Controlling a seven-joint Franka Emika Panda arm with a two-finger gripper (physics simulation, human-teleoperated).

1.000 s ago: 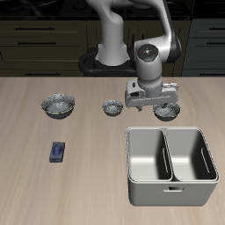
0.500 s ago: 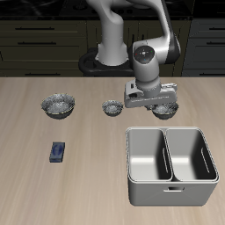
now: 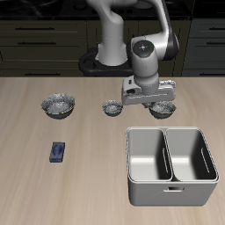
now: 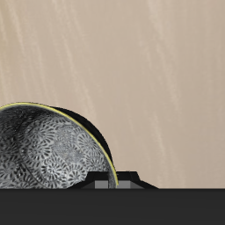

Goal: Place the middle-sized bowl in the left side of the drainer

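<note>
Exterior view is showing the tool (image 3: 156,95) hanging over the middle-sized bowl (image 3: 162,109), its grip unclear; smallest bowl (image 3: 112,107) sitting beside.

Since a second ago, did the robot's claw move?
Yes. The gripper rose a little, away from the drainer and farther back, above the middle-sized bowl.

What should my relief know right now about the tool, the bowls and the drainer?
Tool: low over the middle-sized bowl; its fingers grip the bowl's rim.
Middle-sized bowl: on the table behind the drainer, its rim showing in the wrist view.
Widest bowl and smallest bowl: on the table in the same row.
Done: approach and grasp.
Left: lift, place in the drainer's left side.
</note>
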